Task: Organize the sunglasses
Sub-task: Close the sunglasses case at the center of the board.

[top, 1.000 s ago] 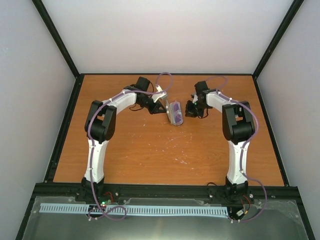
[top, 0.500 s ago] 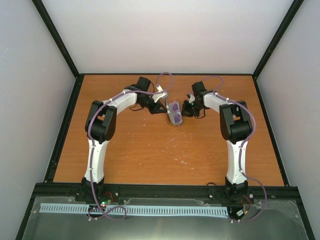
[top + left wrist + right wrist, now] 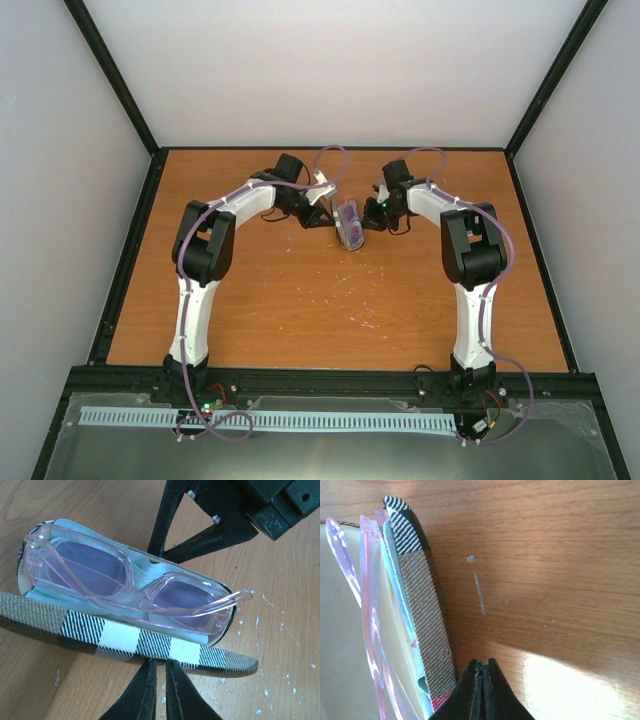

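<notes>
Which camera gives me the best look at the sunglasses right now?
Left wrist: it shows the sunglasses whole, both lenses and the pink frame, lying in the open plaid case. The right wrist view catches only the frame edge-on beside the case; the top view shows a small purplish shape.

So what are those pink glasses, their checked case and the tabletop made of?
The sunglasses look like glossy translucent pink plastic: light passes through the frame. The case seems to be matte woven fabric with a visible check weave; its lining looks like soft pale blue cloth. The table shows wood grain with a slight sheen, perhaps laminate.
</notes>
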Available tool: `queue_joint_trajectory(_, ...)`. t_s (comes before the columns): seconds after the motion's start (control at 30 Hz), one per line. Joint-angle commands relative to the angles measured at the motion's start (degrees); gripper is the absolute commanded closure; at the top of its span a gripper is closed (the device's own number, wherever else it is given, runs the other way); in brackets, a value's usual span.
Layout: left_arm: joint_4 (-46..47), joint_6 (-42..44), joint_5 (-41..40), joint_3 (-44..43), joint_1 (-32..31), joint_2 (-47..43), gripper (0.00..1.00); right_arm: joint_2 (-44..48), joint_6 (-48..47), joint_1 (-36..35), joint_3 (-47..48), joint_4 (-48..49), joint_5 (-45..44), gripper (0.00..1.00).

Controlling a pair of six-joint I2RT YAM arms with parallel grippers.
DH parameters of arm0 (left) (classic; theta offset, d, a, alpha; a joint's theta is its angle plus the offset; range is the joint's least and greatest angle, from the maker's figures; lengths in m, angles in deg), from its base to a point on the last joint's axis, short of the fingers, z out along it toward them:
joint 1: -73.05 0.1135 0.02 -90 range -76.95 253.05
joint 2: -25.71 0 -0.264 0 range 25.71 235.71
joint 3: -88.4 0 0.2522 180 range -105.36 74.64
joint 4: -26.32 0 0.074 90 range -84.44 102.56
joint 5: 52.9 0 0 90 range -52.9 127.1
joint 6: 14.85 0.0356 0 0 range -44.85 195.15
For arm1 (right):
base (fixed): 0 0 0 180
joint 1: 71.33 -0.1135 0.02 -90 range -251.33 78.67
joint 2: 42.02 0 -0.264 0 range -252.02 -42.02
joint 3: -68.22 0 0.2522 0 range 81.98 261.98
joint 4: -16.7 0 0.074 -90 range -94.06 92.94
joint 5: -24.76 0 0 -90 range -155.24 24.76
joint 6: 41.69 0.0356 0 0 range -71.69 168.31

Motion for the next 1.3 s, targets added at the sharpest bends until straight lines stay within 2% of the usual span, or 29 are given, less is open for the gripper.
queue_joint_trajectory(0.0,-0.25,-0.97,1.50,-2.80,-3.21,2.40,0.91,2.99,-1.38,-3.39,2.92,1.01,3.59,0.97)
queue_joint_trajectory(0.57,-0.75,-1.29,0.97,-4.36,-4.68,3.27,0.91,2.90,-3.13,-5.32,3.63,-1.10,1.91,0.97)
queue_joint_trajectory(0.7,-1.69,0.52,-0.51,-3.45,-4.62,1.62,0.93,3.08,-3.52,-4.88,3.19,-2.46,1.80,0.96)
queue_joint_trajectory(0.8,0.03,0.77,-1.27,-0.44,-4.16,-2.29,0.92,3.53,-4.20,-4.78,2.62,-4.35,0.00,0.92)
queue_joint_trajectory(0.87,0.34,0.90,-2.08,0.74,-3.77,-4.87,0.83,4.49,-4.48,-4.47,1.30,-5.22,-2.14,0.89)
queue_joint_trajectory(0.93,0.61,0.97,-2.71,1.74,-3.45,-7.24,0.75,5.69,-4.72,-3.78,-0.32,-6.19,-4.36,0.82)
queue_joint_trajectory(1.13,0.77,0.54,-3.29,2.26,-2.16,-12.27,0.38,8.57,-5.15,-1.88,-3.42,-9.46,-11.17,0.75)
queue_joint_trajectory(1.27,0.62,-0.03,-3.34,1.63,-1.58,-13.40,0.28,9.89,-4.92,-1.42,-3.71,-11.88,-15.97,0.75)
